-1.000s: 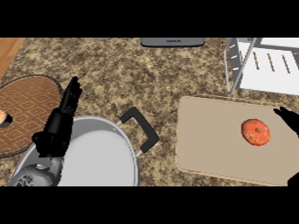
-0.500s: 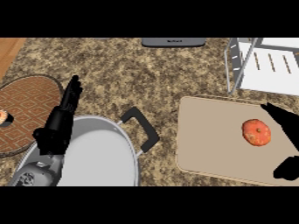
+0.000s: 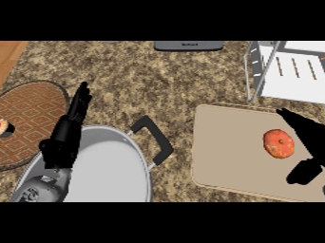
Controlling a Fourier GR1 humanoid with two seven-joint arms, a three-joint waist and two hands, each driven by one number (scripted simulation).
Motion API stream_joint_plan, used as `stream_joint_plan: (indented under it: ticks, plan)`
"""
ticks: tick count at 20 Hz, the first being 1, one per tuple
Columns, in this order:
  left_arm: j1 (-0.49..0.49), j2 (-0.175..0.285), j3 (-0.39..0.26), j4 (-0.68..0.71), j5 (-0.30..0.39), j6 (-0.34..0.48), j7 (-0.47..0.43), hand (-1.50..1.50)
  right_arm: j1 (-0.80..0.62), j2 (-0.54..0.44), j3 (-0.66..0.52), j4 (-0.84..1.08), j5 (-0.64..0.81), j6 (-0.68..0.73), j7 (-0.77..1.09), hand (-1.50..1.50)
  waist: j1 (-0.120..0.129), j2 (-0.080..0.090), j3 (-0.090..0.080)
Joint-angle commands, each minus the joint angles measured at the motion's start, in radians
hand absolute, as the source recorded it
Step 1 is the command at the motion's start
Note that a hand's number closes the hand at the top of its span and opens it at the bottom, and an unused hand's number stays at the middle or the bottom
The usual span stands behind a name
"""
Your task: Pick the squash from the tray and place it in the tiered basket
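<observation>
You'll see the squash (image 3: 279, 144) lying on the tray (image 3: 228, 156) at right, with the right robot hand (image 3: 323, 147) just beside it, fingers (image 3: 300, 125) straight. The tiered basket (image 3: 299, 78) stands beyond, and the left robot hand (image 3: 68, 130) rests at left.

Orange squash (image 3: 279, 144) on a beige tray (image 3: 228, 156), brown-speckled bench (image 3: 165, 85), white tiered basket (image 3: 291, 71), silver pot (image 3: 109, 166), brown diamond-patterned plate (image 3: 25, 118), black hands (image 3: 71, 128).

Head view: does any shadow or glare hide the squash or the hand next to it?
Head view: the light is even, with no glare on the tray or the grey pot. The squash shows whole and unshaded. The black right hand beside it reads as a dark shape, cut by the right edge.
</observation>
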Motion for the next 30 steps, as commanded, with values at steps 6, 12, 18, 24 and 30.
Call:
stream_joint_plan:
  ticks: [6,12,18,24,30]
  plan:
    - [-0.014,-0.054,0.011,0.039,-0.021,0.000,-0.014,0.00,-0.058,0.033,-0.005,0.151,0.049,-0.049,-0.073,-1.50,-0.003,0.011,-0.020]
    - [0.012,-0.036,0.027,-0.008,-0.005,-0.002,-0.001,0.00,-0.070,0.076,-0.002,0.221,0.076,-0.107,-0.104,-1.50,0.001,0.011,-0.020]
    - [-0.015,-0.057,0.042,0.088,0.003,-0.024,-0.065,0.00,-0.031,0.084,-0.047,0.169,0.053,-0.128,-0.120,-1.50,-0.013,0.011,-0.020]
    - [-0.034,-0.020,0.051,0.022,0.012,-0.022,0.015,0.00,-0.043,0.120,-0.020,0.259,0.153,-0.309,-0.182,1.50,-0.005,0.012,-0.020]
    - [-0.010,-0.025,0.043,0.046,0.022,-0.022,-0.029,0.00,-0.090,0.128,0.079,0.256,0.317,-0.277,-0.053,1.50,-0.006,0.011,-0.021]
